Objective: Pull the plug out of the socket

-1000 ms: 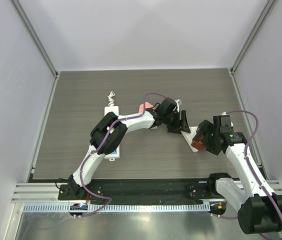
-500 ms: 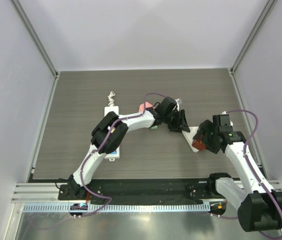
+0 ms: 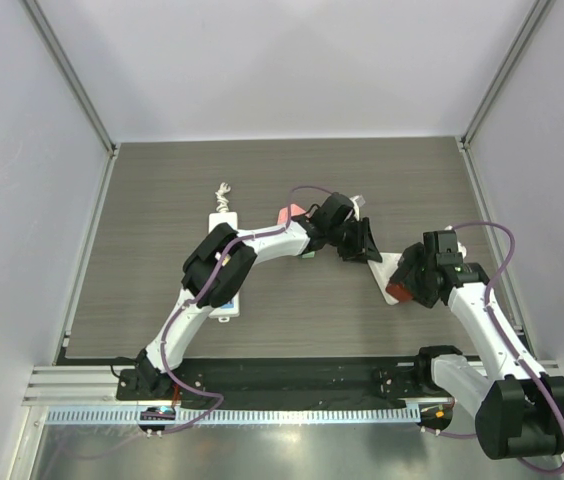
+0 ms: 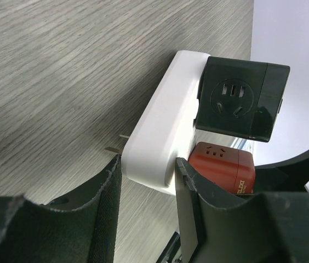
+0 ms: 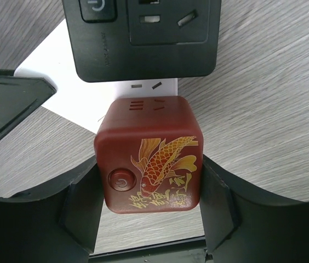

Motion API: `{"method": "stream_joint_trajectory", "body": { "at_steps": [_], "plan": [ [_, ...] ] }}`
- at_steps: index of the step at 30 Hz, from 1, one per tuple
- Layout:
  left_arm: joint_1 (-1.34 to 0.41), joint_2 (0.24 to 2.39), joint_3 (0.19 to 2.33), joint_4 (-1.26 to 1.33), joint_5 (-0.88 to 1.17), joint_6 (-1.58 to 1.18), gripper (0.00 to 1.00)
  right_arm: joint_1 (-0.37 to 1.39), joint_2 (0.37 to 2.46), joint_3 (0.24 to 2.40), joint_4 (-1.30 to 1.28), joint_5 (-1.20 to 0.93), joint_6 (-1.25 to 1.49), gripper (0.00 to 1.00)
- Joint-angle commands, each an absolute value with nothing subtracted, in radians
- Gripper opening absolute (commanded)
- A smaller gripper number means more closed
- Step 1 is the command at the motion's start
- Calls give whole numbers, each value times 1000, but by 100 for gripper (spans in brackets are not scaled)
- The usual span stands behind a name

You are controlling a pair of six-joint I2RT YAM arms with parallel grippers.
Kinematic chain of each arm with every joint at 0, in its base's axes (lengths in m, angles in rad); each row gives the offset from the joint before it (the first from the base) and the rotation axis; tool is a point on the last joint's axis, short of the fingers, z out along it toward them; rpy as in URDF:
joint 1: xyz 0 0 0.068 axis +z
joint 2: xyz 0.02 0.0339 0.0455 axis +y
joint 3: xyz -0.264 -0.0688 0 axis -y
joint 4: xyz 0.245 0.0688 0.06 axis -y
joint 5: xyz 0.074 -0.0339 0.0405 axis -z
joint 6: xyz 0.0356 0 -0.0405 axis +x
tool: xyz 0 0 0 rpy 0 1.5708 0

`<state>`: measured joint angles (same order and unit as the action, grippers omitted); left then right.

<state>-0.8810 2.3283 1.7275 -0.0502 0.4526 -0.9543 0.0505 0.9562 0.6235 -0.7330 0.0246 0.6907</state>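
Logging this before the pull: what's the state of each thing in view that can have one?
white socket block: on the table, between the left jaws.
red cube plug: in the block, between the right jaws.
black plug: in the block, untouched.
left gripper: flanks the block, grip unclear.
right gripper: flanks the red cube plug, grip unclear.
white power strip: flat, partly under the left arm.

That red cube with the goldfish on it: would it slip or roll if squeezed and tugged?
Probably stiff: the red cube looks like hard moulded plastic. Its flat sides shouldn't roll, though the smooth finish might slip under a tug.
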Motion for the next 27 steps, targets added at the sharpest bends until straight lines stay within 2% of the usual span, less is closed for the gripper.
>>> {"method": "stream_joint_trajectory", "body": {
  "at_steps": [1,8,14,15,18,23,27],
  "plan": [
    [-887,2322,1732,-87,422,-888,0,54,946,634,-687,60,706,66],
    [-884,2336,1785,-209,356,-773,0,54,948,638,-686,58,704,65],
    [-884,2332,1772,-232,310,-718,0,54,910,643,-686,26,706,38],
    [-882,2333,1769,-235,296,-716,0,54,902,644,-686,23,712,26],
    [-882,2333,1758,-244,262,-704,0,52,874,655,-695,-21,726,1],
    [-877,2318,1753,-268,236,-669,0,-14,864,660,-698,-171,723,1],
    [-877,2307,1766,-296,216,-640,0,-24,845,663,-709,-152,710,1]
  ]
}}
